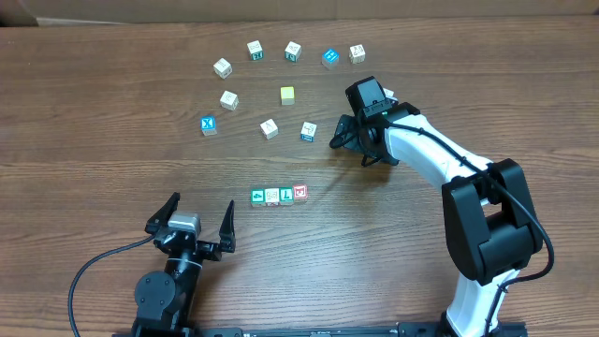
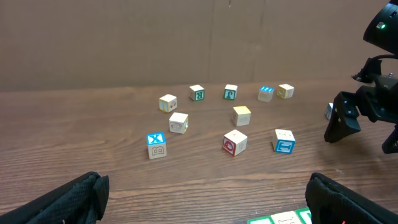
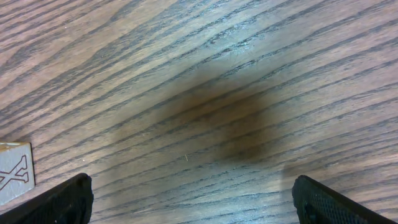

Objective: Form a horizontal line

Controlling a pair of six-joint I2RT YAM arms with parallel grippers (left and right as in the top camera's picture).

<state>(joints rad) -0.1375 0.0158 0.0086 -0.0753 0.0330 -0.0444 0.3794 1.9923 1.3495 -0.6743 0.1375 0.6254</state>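
**Entry: horizontal line.** Four letter cubes touching in one row on the table. The row lies just ahead of the left pincer, close by its right finger, and well apart from the right pincer.

**Left pincer:** spread wide, holding nothing.

**Right pincer:** spread wide and empty over bare wood, with a blue-and-white cube just beside it.

**Hazards, as we judge them:**
- We reckon the row complete, so any contact now can only spoil it.
- A low forward or sideways move of the left pincer could catch the nearest cube on its wide fingers and skew the line.
- A low sweep by the right pincer could knock the loose cube toward the row.
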